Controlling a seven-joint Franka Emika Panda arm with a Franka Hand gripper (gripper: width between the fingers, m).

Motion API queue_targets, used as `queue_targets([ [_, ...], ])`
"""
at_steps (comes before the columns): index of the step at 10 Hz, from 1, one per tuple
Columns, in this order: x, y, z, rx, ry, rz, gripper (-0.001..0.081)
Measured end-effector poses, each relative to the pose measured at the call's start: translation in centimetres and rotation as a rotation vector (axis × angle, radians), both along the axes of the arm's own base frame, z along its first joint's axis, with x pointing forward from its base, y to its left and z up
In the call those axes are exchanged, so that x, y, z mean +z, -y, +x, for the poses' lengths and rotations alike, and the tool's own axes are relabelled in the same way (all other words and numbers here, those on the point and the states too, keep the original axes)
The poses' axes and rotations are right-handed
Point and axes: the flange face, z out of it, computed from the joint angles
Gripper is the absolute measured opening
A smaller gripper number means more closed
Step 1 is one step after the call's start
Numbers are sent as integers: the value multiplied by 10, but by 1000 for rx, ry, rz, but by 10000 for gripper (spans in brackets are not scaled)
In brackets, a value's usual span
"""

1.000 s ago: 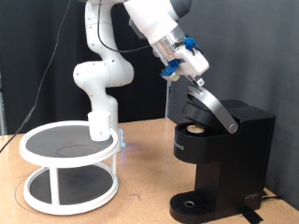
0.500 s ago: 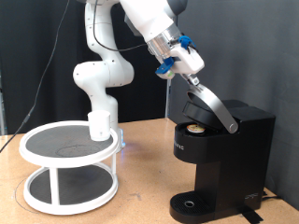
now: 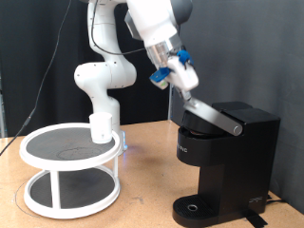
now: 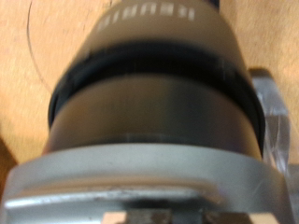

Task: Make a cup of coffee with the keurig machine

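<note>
Keurig machine [image 3: 228, 161] stands at the exterior view's right, its lid [image 3: 211, 115] still tilted partly up over the brew head. Gripper [image 3: 182, 85] sits just above the lid's raised end, apparently touching it. Whether its fingers are parted I cannot tell; the wrist view is blurred, filled by the machine's dark rounded top [image 4: 149, 103].

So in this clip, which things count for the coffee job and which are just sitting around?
For the job:
- coffee machine, black, its lid partly lowered
- gripper, at the lid's raised end

Just there:
- white round two-tier stand, at the exterior view's left
- wooden table

A white cup shows on the stand's top tier in the exterior view.
</note>
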Motion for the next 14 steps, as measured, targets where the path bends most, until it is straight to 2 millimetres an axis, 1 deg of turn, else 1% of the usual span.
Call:
queue_targets([
  [3, -31, 10, 11, -40, -34, -29, 0],
  [5, -54, 13, 19, -55, -50, -40, 0],
  [6, -56, 15, 21, -60, -45, -38, 0],
  [10, -56, 16, 22, -15, -21, -23, 0],
  [14, -56, 19, 15, 62, 25, 20, 0],
])
